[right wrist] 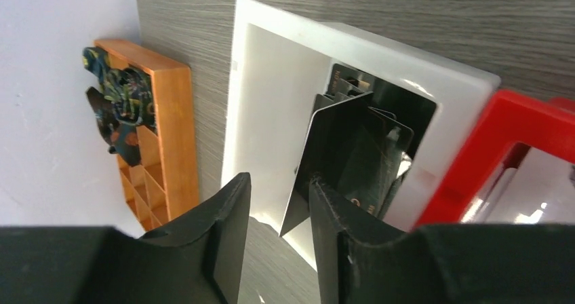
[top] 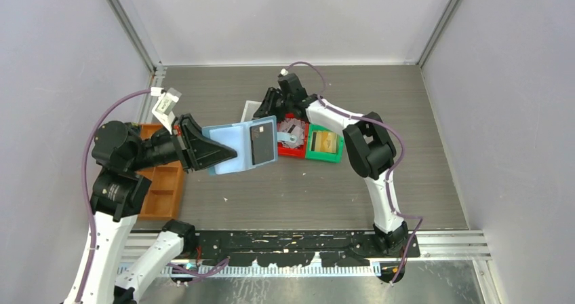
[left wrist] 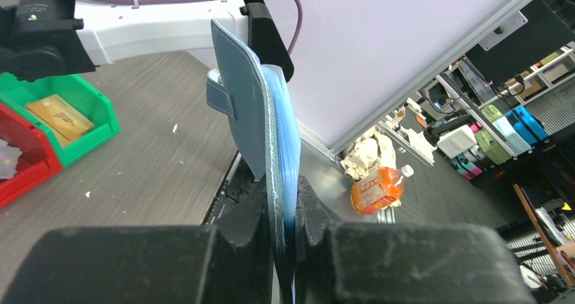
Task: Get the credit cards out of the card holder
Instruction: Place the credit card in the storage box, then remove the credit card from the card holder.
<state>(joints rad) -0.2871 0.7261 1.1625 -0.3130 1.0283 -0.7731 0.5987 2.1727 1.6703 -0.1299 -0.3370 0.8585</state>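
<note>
My left gripper [top: 218,156] is shut on the blue card holder [top: 234,141], holding it open above the table. A black credit card [top: 261,143] sits in its pale inner slot. In the left wrist view the card holder [left wrist: 271,127] stands edge-on, pinched between my fingers [left wrist: 288,239]. My right gripper [top: 266,108] hangs open over the white bin [top: 248,108]. In the right wrist view another black credit card [right wrist: 342,148] leans upright inside the white bin [right wrist: 271,66], between the open fingers of the right gripper [right wrist: 280,222].
A red bin [top: 293,149] and a green bin [top: 325,153] holding a gold card [top: 323,140] stand right of the white bin. An orange-brown compartment tray [top: 161,185] lies at the left, under my left arm. A wall runs close along the tray [right wrist: 177,134].
</note>
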